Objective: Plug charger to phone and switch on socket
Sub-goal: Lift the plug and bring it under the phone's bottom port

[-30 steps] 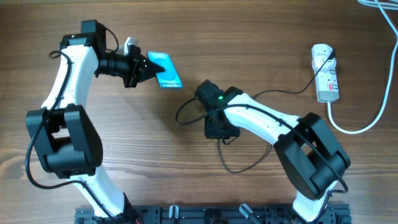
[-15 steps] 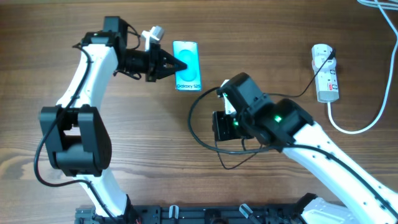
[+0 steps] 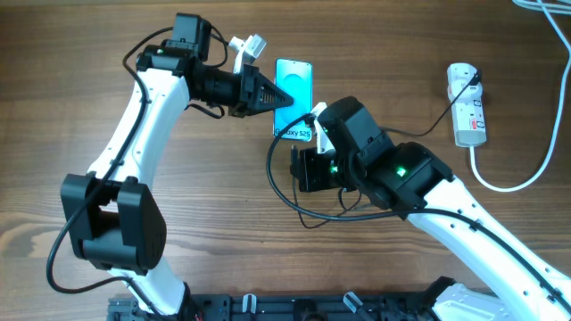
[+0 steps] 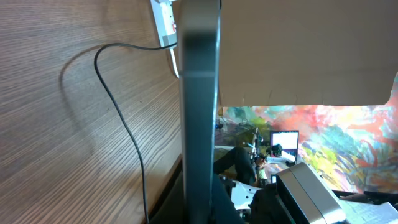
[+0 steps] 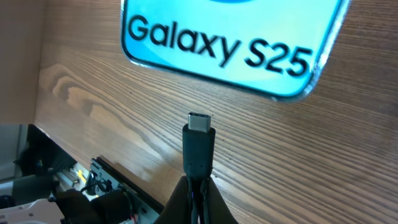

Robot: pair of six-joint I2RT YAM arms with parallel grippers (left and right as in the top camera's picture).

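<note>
The phone is clamped by the left gripper; the charger, pinched by the right gripper, is pointed at it. A wooden table and a colourful mural are seen.

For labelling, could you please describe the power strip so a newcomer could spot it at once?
Look to the far right of the wooden table. The socket lies there: a short white strip with rounded ends and red marks, unlike the looping white cord beside it.
</note>
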